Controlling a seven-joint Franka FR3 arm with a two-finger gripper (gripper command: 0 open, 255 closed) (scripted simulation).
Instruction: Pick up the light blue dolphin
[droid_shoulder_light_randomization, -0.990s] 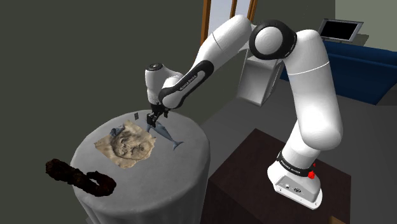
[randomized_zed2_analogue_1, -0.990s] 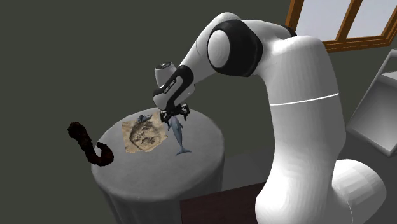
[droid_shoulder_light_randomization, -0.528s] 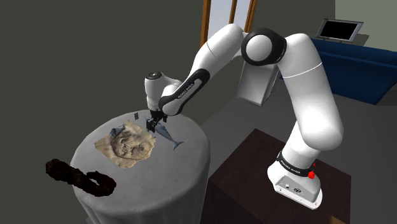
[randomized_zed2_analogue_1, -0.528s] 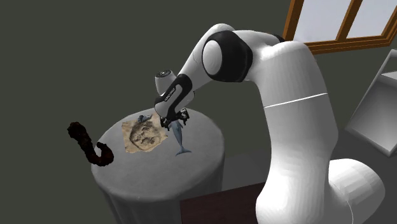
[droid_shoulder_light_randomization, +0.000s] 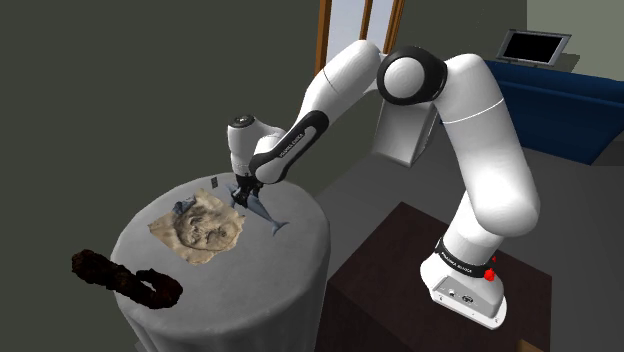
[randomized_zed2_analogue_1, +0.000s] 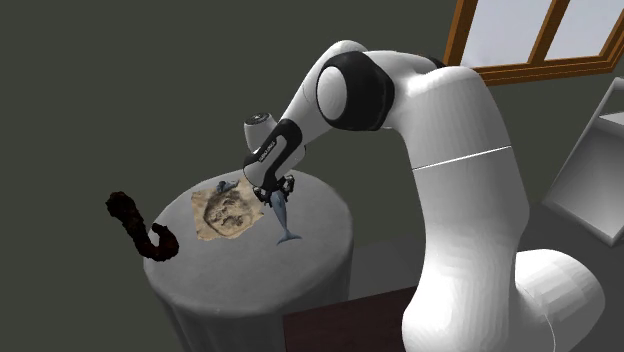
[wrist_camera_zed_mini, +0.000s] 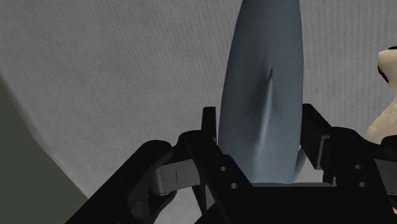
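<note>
The grey-blue dolphin (wrist_camera_zed_mini: 264, 63), lying on the round table (droid_shoulder_light_randomization: 275, 270) beside a beige lump (droid_shoulder_light_randomization: 200, 228), is clasped at both flanks by the narrowed fingers (wrist_camera_zed_mini: 211, 130) of the gripper (wrist_camera_zed_mini: 261, 135), but w/ so smooth & tapered a body it may be squeezed out or swung tail-down once lifted.

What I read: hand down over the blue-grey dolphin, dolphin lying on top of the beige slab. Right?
No. The shoulder view shows the dolphin lying on the grey table beside the beige slab, not on top of it. The hand is down over the dolphin.
</note>
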